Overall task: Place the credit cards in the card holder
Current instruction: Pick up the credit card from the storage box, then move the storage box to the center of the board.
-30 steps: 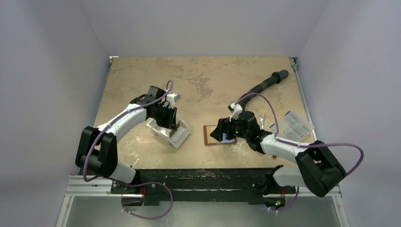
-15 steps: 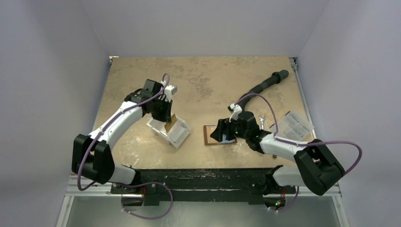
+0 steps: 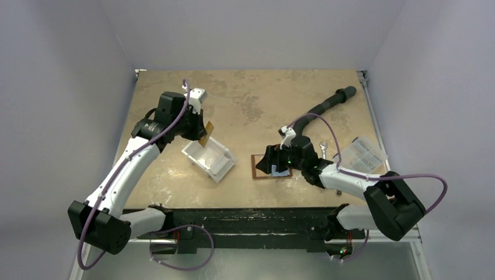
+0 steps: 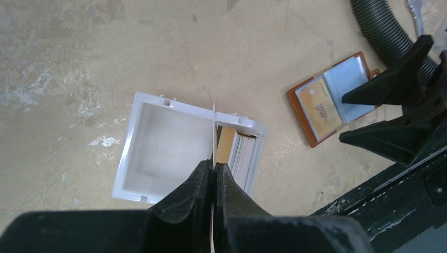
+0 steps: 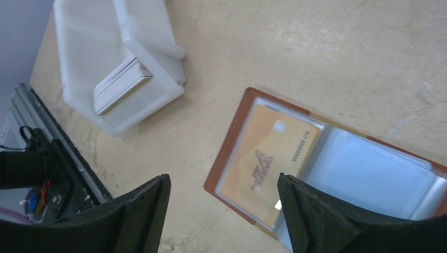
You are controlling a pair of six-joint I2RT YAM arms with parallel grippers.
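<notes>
Mottled tan table (image 3: 262,99), grey walls (image 3: 58,87). Left gripper (image 4: 213,168) has lifted a pinched card (image 3: 205,133) from the box (image 3: 217,166); right gripper (image 5: 221,183) gapes.

Mottled beige table, five things lying on it.
The table (image 3: 251,99) carries an open white plastic box (image 3: 201,156) left of centre. The brown card holder (image 3: 255,167) lies spread open near the middle, apart from the box. A black ribbed hose (image 3: 330,104) runs slantwise toward the far right corner. A clear printed packet (image 3: 363,153) lies at the right edge, and a small metal spanner (image 3: 323,147) lies between it and the card holder.
</notes>
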